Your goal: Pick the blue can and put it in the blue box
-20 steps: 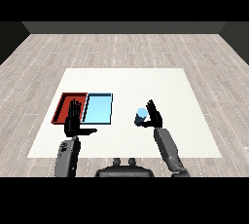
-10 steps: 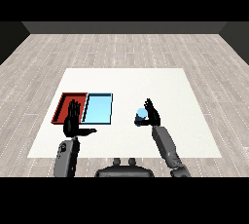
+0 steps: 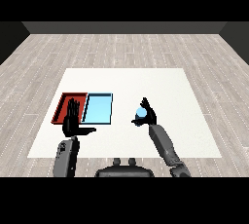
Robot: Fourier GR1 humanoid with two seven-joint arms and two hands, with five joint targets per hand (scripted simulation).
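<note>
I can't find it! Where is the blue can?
In the head view, the blue can sits in the right hand, right of the light blue tray, over the white table.

The scene is being viewed from head height only, looking down and forward across the white worktop (image 3: 146, 79), whose whole surface is being framed from fairly far.

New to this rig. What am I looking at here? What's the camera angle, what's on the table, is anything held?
This is a humanoid robot's own head view, looking down across a white table. Two grey forearms with black hands enter from the lower corners. The right robot hand is curled round a blue can. The left robot hand is open, fingers straight, in front of a red tray. Beside that tray lies a light blue tray, where the can should go.
</note>
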